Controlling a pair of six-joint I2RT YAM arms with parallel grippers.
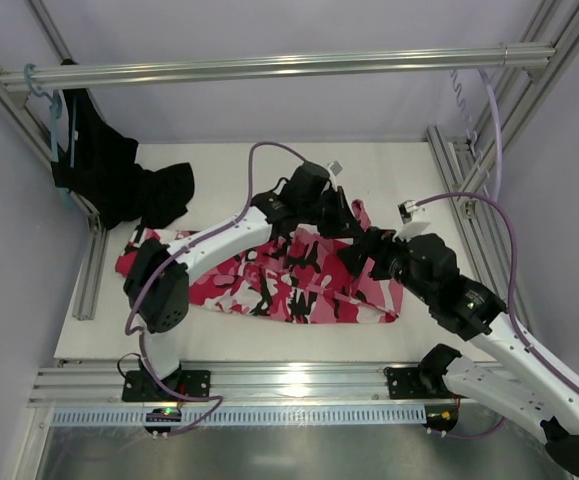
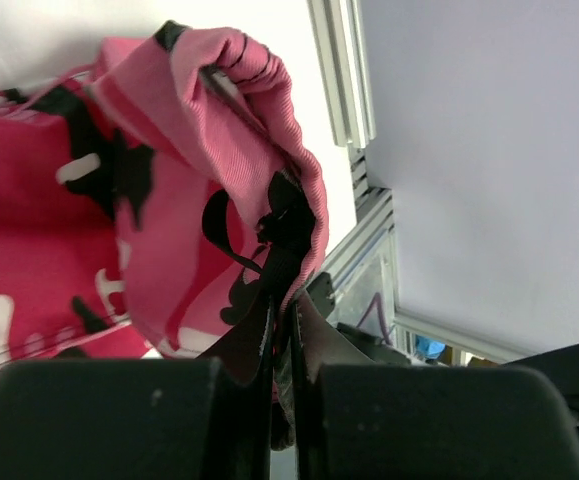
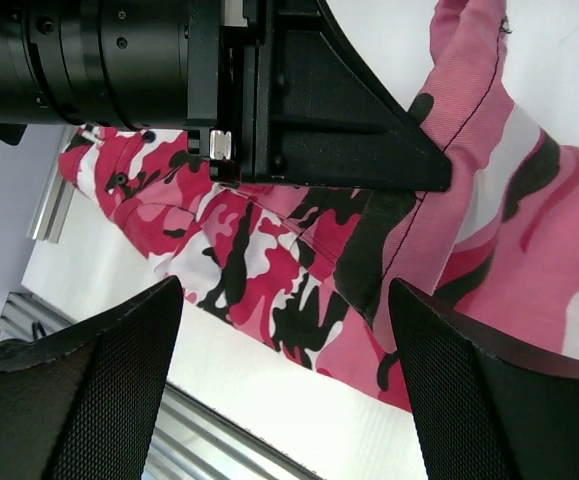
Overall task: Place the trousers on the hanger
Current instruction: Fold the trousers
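The camouflage trousers (image 1: 269, 285) lie spread across the white table (image 1: 219, 170). My left gripper (image 1: 352, 222) is shut on a fold of their right end and lifts it; the left wrist view shows the pink fabric (image 2: 169, 180) pinched between the closed fingers (image 2: 284, 330). My right gripper (image 1: 367, 252) is open just in front of that end. In its own view (image 3: 284, 380) it hovers over the trousers (image 3: 269, 270), empty, with the left gripper's black finger (image 3: 369, 130) above. A thin pale line (image 1: 354, 298) crosses the trousers; I cannot tell if it is the hanger.
A plain black garment (image 1: 109, 175) hangs from a teal-blue hanger (image 1: 44, 90) on the aluminium rail (image 1: 269, 68) at the back left. Frame rails run along the table's left (image 1: 89, 270) and right (image 1: 459, 190) sides.
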